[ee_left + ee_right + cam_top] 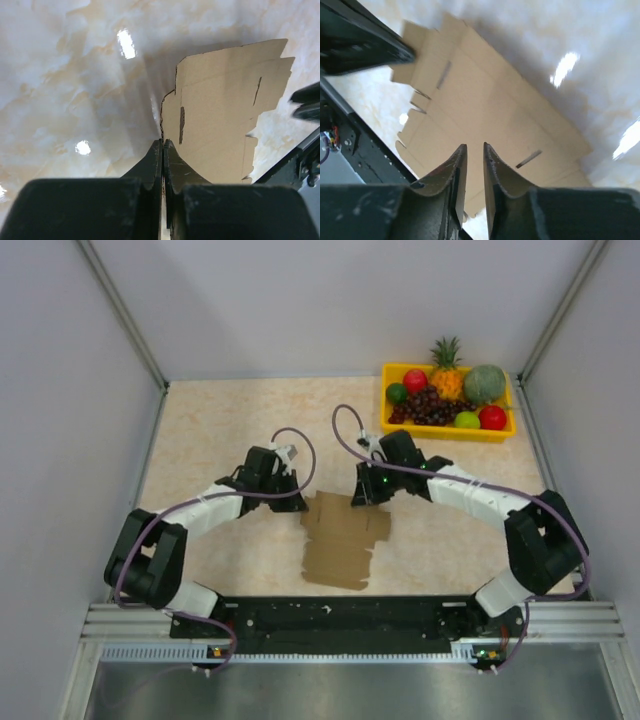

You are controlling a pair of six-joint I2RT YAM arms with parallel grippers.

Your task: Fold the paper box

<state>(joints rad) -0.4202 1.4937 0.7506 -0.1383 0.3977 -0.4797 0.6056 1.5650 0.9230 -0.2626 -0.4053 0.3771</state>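
Now | L claw (163,145) sitting clenched at edge of die-cut cardboard sheet (340,540), hold unclear | R claw (475,147) hovering slightly parted, empty | risk: sheet slipping on glossy worktop (220,420), folding off-crease.

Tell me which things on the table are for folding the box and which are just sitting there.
For the job: the flat brown cardboard sheet.
Just lying about: the yellow tray and the fruit in it.
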